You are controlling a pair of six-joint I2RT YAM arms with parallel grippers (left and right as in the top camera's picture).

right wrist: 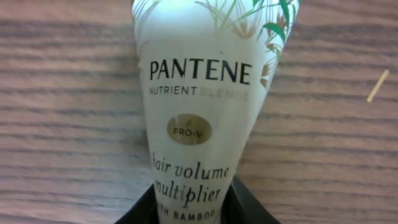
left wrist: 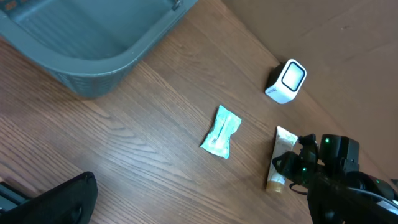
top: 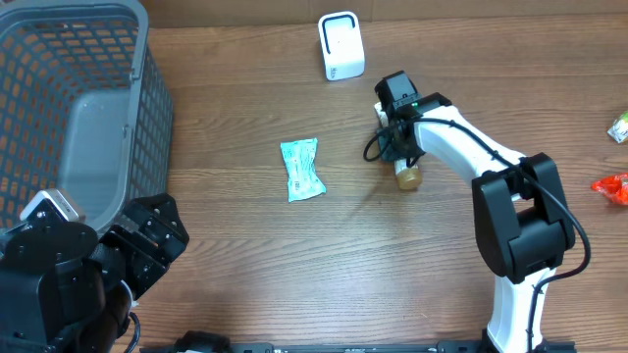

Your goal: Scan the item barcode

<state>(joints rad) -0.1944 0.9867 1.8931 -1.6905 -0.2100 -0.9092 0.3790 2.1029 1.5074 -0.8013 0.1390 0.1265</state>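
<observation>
The Pantene tube [right wrist: 199, 112] lies on the table [top: 245, 265] near the white scanner [top: 340, 45], with the right end effector [right wrist: 189, 208] narrowed around its lower body. The left end effector [top: 147, 240] gapes idle. Pinched on that slick taper, the tube may squirt out or twist, hiding the barcode.

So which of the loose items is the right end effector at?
The Pantene tube, beneath the right end effector. The teal packet lies apart to its left; the red item and green item sit at the far right edge.
</observation>
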